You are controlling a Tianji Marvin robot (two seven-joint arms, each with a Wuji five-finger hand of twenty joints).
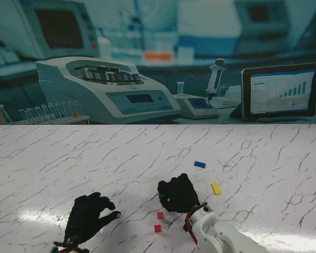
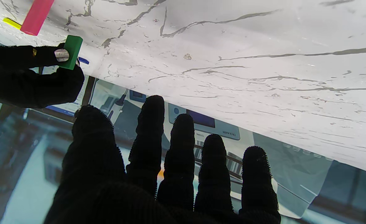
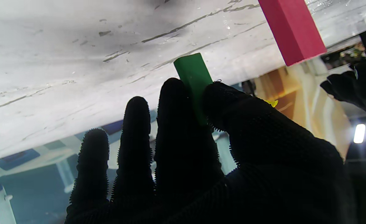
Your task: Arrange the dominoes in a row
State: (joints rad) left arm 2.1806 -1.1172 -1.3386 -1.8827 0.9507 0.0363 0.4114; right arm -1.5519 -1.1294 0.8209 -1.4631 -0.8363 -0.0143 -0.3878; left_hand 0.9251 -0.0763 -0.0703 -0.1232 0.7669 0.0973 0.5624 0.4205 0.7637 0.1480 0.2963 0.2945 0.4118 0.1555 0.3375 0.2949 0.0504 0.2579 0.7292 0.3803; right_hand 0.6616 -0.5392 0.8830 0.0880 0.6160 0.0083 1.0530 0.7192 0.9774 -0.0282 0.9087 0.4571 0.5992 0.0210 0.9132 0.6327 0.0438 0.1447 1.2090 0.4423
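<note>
Two red dominoes already stand on the counter (image 1: 52,158) close to us: one (image 1: 160,215) just near of our right robot hand (image 1: 178,194), the other (image 1: 157,228) a little nearer to us again, the pair making the start of a short line that runs toward us. We judge the row as barely begun.

Our right robot hand is closed on a green domino (image 3: 194,77), pinched between thumb and a finger with its free end toward the counter; from the wrist views it looks close to the surface, but we cannot tell whether it touches. It sits just far of the red pair, so we judge this to be the third piece going into the line.

Our left robot hand (image 1: 89,215) hovers to the left, fingers spread and holding nothing.

Two pieces lie flat and apart from the row: a blue domino (image 1: 199,164) farther out and a yellow domino (image 1: 216,188) just right of our right robot hand. Both would need standing up in line after the green one.
</note>
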